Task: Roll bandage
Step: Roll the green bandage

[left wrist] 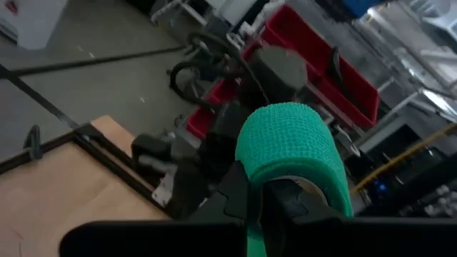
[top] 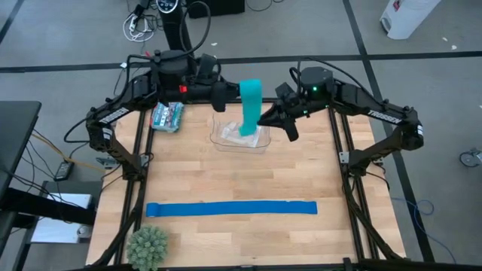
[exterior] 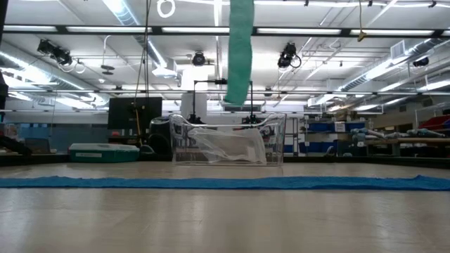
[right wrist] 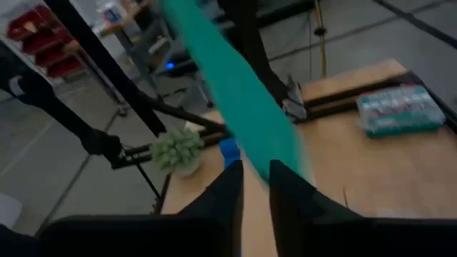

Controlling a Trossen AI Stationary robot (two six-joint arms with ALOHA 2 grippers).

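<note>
High view, bandage position: the bandage [top: 250, 105] is hanging above the far middle of the table [top: 248, 177], its upper end wound at the left gripper [top: 226, 92] and its tail hanging free above the clear plastic container [top: 239, 136].

Left gripper: its fingers are clamping shut on the rolled end, which is wrapping over them as a teal cylinder [left wrist: 293, 146] in the left wrist view.

Right gripper: the right gripper [top: 289, 129] is sitting just right of the strip near its lower part; its fingers [right wrist: 225, 193] are standing slightly parted with the strip [right wrist: 235, 100] passing just beyond the tips, so no firm pinch is showing.

Long axis: the loose length is running vertically, roll uppermost, free end pointing down above the container; the low view [exterior: 240, 49] is confirming a near-plumb hang.

Risk, slack: with the right fingers loosening, tension is likely falling, so new turns could be winding loose or skewed.

Risk, snag: the tail hanging above the container could be catching on its rim and dragging it if lowered.

Risk, slip: the roll could be sliding off the left fingers if pulled sideways.

Bystanders: the blue strip [top: 230, 208] is lying along the near side, well apart.
</note>
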